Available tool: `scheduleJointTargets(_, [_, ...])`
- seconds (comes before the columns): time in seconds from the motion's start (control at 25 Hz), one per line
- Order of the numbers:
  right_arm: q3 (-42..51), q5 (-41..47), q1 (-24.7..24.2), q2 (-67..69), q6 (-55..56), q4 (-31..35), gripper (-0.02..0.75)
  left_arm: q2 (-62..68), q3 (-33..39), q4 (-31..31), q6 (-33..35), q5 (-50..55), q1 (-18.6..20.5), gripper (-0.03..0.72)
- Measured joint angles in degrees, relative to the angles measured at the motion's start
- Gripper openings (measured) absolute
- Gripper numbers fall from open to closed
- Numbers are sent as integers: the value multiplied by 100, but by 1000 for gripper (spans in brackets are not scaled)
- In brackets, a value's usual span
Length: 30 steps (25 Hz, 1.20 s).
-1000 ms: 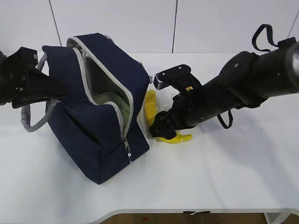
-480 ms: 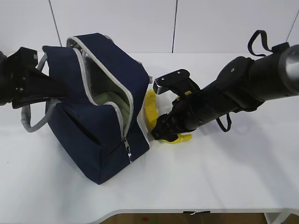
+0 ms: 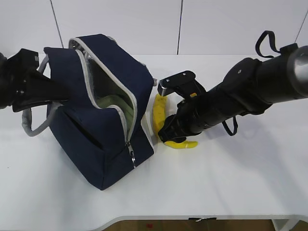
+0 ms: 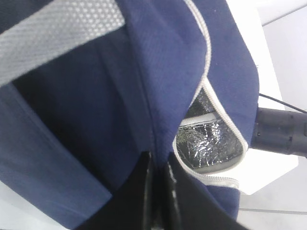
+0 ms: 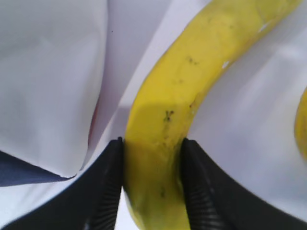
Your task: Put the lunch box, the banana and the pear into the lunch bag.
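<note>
Lying just right of the unzipped lunch bag [image 3: 103,108], the banana [image 5: 163,139] is clamped by the right end effector [image 5: 152,191]; bag fabric is pinched by the closed left end effector [image 4: 157,191].

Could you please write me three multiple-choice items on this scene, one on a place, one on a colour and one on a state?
1. Where does the banana lie?
A. inside the lunch bag
B. on the table beside the lunch bag
C. on top of the lunch bag

2. What colour is the zipper edging of the lunch bag?
A. grey
B. red
C. black

3. How does the right gripper stand?
A. wide open above the table
B. shut on nothing
C. closed against both sides of the banana

Answers:
1. B: the exterior view shows the banana on the white table right of the bag.
2. A: a grey band runs round the open mouth of the navy bag.
3. C: the right wrist view shows both dark fingers pressing the banana's sides.
</note>
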Motion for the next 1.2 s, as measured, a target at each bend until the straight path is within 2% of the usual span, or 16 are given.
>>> scheduleJointTargets(0.24, [-9, 56, 0, 0, 0, 26, 288, 0, 0, 0, 0, 2, 0, 1])
scheduleJointTargets(0.64, [-22, 783, 0, -171, -3, -114, 288, 0, 0, 10, 0, 32, 0, 1])
scheduleJointTargets(1.04, [-22, 912, 0, -1031, 681, -1604, 287, 0, 0, 10, 0, 45, 0, 1])
scheduleJointTargets(1.2, [-12, 912, -84, -1360, 1125, -1973, 287, 0, 0, 10, 0, 45, 0, 1])
